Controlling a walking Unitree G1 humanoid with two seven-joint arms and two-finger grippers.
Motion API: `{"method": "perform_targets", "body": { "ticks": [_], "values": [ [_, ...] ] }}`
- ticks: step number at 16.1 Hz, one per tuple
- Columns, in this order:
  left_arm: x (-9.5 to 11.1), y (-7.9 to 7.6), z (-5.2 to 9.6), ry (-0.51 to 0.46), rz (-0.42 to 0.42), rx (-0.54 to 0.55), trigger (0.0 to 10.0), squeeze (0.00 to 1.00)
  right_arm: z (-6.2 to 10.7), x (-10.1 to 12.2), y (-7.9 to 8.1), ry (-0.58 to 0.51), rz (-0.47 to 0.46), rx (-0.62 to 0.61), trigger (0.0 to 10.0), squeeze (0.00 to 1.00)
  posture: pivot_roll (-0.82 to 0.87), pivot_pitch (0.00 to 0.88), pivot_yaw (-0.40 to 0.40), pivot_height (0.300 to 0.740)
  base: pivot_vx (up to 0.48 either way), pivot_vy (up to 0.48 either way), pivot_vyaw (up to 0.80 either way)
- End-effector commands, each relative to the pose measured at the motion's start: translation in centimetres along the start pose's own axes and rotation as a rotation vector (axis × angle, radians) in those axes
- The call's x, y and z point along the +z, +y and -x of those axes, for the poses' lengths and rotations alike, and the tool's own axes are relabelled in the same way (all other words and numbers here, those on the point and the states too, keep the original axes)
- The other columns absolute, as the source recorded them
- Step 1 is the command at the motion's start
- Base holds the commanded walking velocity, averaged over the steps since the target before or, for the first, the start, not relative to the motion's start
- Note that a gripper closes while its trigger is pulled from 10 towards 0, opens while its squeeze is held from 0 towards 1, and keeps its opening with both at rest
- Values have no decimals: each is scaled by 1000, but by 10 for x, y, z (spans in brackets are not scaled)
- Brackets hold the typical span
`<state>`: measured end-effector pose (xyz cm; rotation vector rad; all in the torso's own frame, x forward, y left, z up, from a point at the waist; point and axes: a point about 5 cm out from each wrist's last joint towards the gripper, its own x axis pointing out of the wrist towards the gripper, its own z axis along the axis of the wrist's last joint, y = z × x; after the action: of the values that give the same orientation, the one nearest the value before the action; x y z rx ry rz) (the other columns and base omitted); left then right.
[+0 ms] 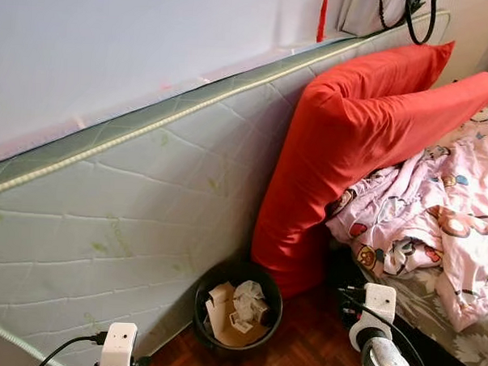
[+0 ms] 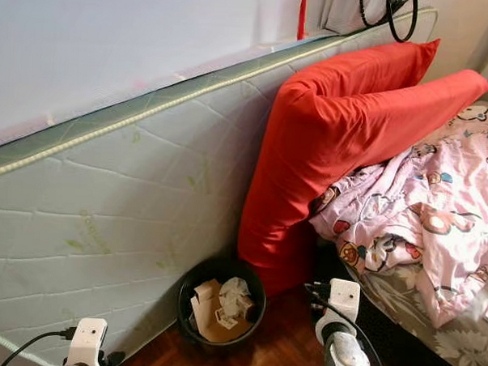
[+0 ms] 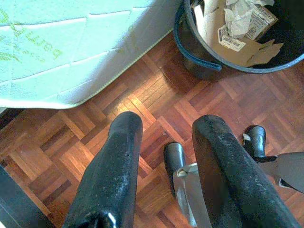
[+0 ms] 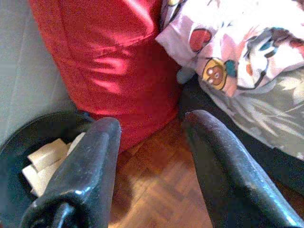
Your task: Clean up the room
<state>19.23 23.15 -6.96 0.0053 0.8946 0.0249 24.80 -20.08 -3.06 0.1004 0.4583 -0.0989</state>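
Upended mattress (image 1: 121, 218) leaning on the wall; left gripper (image 3: 164, 156) low over parquet floor (image 3: 71, 147), fingers (image 3: 111, 175) spread, empty; black waste bin (image 1: 237, 306) (cardboard (image 1: 222, 316), crumpled paper inside) against the mattress; red pillow (image 1: 351, 147) slumped beside it; right gripper (image 4: 152, 161) released likewise, near the bed's pink cartoon quilt (image 1: 437, 216).

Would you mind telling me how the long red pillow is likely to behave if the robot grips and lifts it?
The red pillow already bends over the bed edge, so it would probably sag. Its cover looks smooth, possibly slippery. It seems bulky yet light.

Upright mattress (image 1: 121, 218), red pillows (image 1: 351, 131) leaning on it, parquet floor (image 1: 302, 348)
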Motion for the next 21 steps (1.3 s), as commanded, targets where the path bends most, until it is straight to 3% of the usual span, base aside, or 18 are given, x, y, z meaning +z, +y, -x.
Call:
{"method": "perform_targets", "body": {
  "ticks": [1, 9, 11, 15, 16, 17, 19, 21],
  "values": [
    [-2, 0, 0, 10, 2, 0, 10000, 0, 1, 1, -1, -18, 17, -2, 10000, 0, -8, 0, -14, 740, 0, 0, 0],
    [-3, -1, 0, 5, 17, 5, 10000, 0, 1, -1, -3, 6, 105, -11, 10000, 0, -16, 0, -26, 740, 0, 0, 0],
    [-3, -1, 0, 3, 18, 6, 10000, 0, 1, 1, -3, -17, 133, -20, 10000, 0, -20, 0, -22, 740, 0, 0, 0],
    [-1, -1, 0, -5, 24, 11, 10000, 0, 2, 8, -3, -101, 102, -39, 10000, 0, -15, 0, -21, 740, 0, 0, 0],
    [-1, 0, 0, -7, 26, 12, 10000, 0, -6, 87, -1, -492, 128, -7, 10000, 0, -15, 0, -21, 740, 0, 0, 0],
    [-1, 0, 0, -8, 28, 13, 10000, 0, -1, 131, 4, -692, 150, 12, 10000, 0, -14, 0, -21, 740, 0, 0, 0],
    [0, 0, 0, -13, 32, 16, 10000, 0, 4, 151, 16, -782, 178, 51, 10000, 0, -13, 0, -24, 740, 0, 0, 0],
    [0, 0, 0, -16, 33, 18, 10000, 0, 6, 152, 20, -785, 145, 65, 10000, 0, -15, 0, -26, 740, 0, 0, 0]
  ]
}}
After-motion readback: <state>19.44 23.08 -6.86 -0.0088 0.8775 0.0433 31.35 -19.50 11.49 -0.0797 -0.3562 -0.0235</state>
